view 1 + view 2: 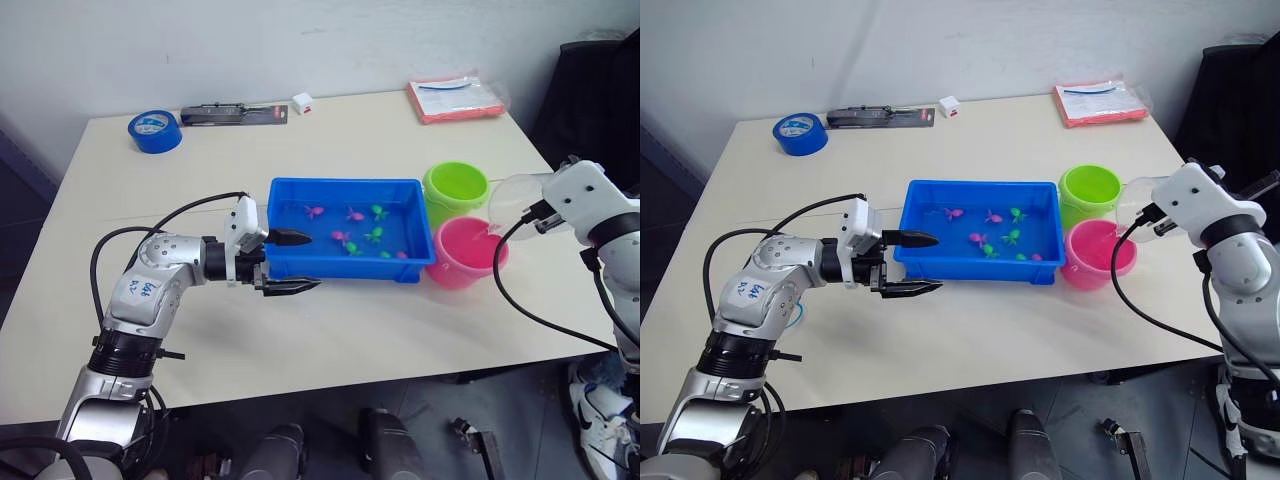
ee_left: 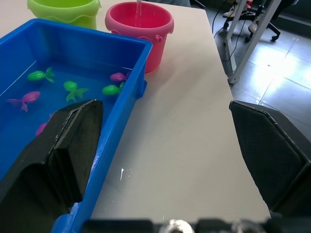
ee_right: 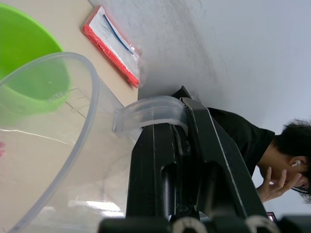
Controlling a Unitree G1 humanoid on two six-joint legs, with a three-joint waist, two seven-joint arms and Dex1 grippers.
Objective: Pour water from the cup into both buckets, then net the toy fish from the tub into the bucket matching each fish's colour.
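The right gripper (image 3: 187,145) is clamped on the curved handle of the wide clear plastic cup (image 1: 515,205), which it holds tipped on its side above the small round pink plastic bucket (image 1: 468,254), mouth turned toward the two pails; a thin stream of water falls into the pink bucket in the left wrist view. The lime green plastic bucket (image 1: 455,190) stands just behind the pink one, the two touching or nearly so, both hard against the right end of the shallow rectangular bright blue plastic tub (image 1: 342,266). The tub holds water and the tiny plastic toy fish (image 1: 352,213) (some green, some magenta), scattered mostly toward its right half. The left gripper (image 1: 293,262) hovers with its two black fingers spread wide and nothing between them, at the tub's left front corner: one finger reaches over the rim, the other lies outside the front wall above the cream tabletop (image 1: 330,330). At the table's far edge lie a roll of blue tape (image 1: 155,131), a long dark flat package (image 1: 233,115), a small white cube (image 1: 302,102) and a red-edged plastic pouch (image 1: 455,98). A person in a dark top shows in the right wrist view, hand raised to the face.
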